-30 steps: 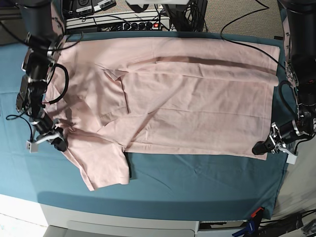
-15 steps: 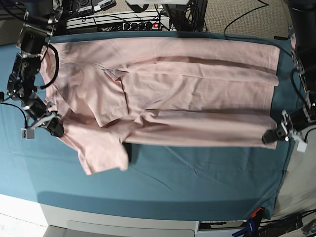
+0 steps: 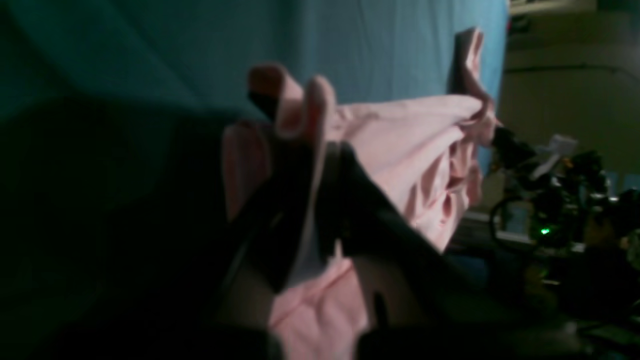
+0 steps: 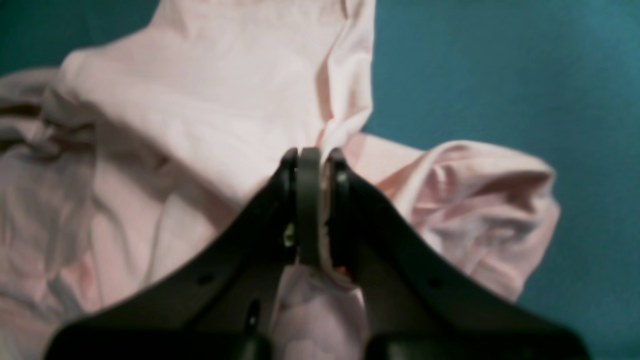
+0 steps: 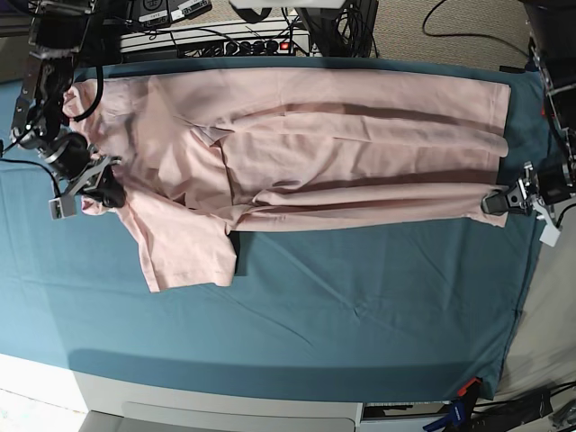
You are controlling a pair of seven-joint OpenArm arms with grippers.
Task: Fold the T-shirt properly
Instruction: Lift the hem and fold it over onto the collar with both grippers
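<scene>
- The landmark is the teal cloth [image 5: 297, 333]; the pink T-shirt [image 5: 342, 162] lies across its far half, while the near part is bare.
- The left pincer [image 5: 500, 203] is narrow, pinching the shirt's near edge by the cloth's side border on the right of the base view.
- The right pincer [image 5: 115, 194] is also closed on the shirt, gripping a bunched fold toward the cloth's opposite side.
- Gripping two well-separated spots probably serves to keep the near edge stretched between them, so that it can be carried over the rest as one fold.
- The shirt runs between the two pincers and spreads beyond them toward the cloth's far border; each pincer has fabric between its fingers.
- A loose flap, perhaps a sleeve, hangs from beside the right pincer toward the cloth's near side. It likely needs tucking in, or the fold may end up crooked.
</scene>
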